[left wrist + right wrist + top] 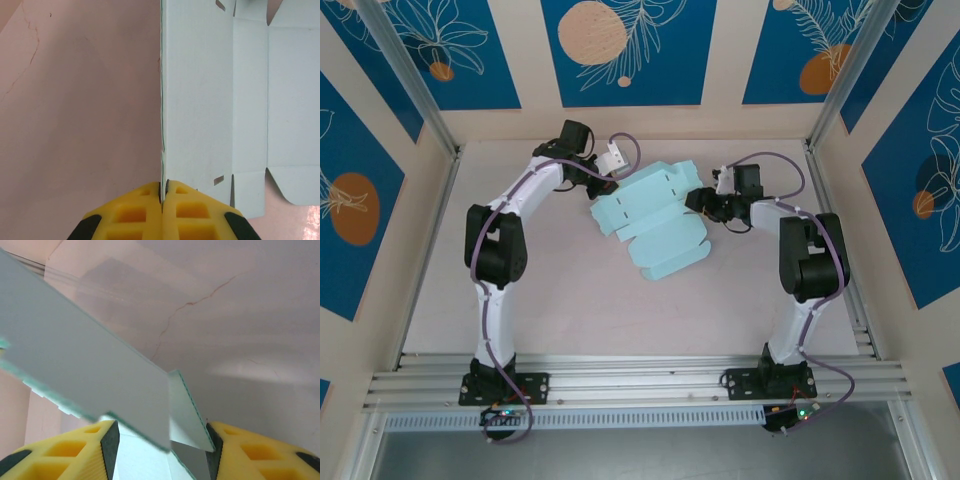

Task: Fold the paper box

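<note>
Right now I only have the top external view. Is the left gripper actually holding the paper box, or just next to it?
Observer: It is holding it. In the left wrist view, the left gripper is shut on one edge of the paper box, with the card pinched between closed jaws.
Operator: And the right one?
Observer: The right gripper stands open, with a raised flap of the card between its jaws.
Operator: Is that flap touching a finger?
Observer: Its edge sits close to one yellow finger, but I cannot tell whether they touch.
</note>
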You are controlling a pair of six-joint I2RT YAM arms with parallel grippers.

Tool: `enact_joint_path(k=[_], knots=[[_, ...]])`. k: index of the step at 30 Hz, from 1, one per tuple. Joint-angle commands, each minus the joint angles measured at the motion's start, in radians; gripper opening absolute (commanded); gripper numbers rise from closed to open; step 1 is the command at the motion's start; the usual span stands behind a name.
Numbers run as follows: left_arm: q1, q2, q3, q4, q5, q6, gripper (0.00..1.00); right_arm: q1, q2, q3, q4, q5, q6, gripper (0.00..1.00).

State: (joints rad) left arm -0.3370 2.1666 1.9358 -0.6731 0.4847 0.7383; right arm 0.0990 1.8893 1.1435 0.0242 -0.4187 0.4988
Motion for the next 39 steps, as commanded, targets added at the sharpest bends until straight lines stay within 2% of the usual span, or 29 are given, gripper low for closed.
enact_joint_path(k=[1, 16, 18, 20, 25, 31, 33, 34, 39], knots=[[-0.011, -0.001, -0.005, -0.023, -0.001, 0.025, 0.00, 0.006, -0.030, 0.021, 0.027, -0.026, -0.012, 0.49], [-0.045, 0.019, 0.032, -0.022, -0.129, 0.019, 0.00, 0.045, -0.065, -0.024, 0.102, -0.024, 0.057, 0.25], [-0.052, 0.022, 0.038, -0.026, -0.136, 0.021, 0.00, 0.055, -0.057, -0.018, 0.098, -0.009, 0.072, 0.19], [-0.058, 0.025, 0.042, -0.029, -0.148, 0.024, 0.00, 0.066, -0.051, -0.009, 0.073, 0.041, 0.090, 0.17], [-0.062, 0.016, 0.030, -0.020, -0.152, 0.029, 0.00, 0.063, -0.020, 0.024, -0.010, 0.183, 0.146, 0.28], [-0.063, -0.009, -0.002, 0.001, -0.136, 0.041, 0.00, 0.045, 0.058, 0.065, 0.027, 0.186, 0.199, 0.31], [-0.064, -0.022, -0.018, 0.010, -0.123, 0.047, 0.00, 0.044, 0.085, 0.088, 0.020, 0.214, 0.207, 0.45], [-0.063, -0.030, -0.029, 0.017, -0.117, 0.052, 0.00, 0.043, 0.098, 0.101, 0.014, 0.230, 0.207, 0.49], [-0.063, -0.073, -0.085, 0.049, -0.107, 0.083, 0.00, 0.030, 0.140, 0.140, 0.005, 0.273, 0.198, 0.50]])
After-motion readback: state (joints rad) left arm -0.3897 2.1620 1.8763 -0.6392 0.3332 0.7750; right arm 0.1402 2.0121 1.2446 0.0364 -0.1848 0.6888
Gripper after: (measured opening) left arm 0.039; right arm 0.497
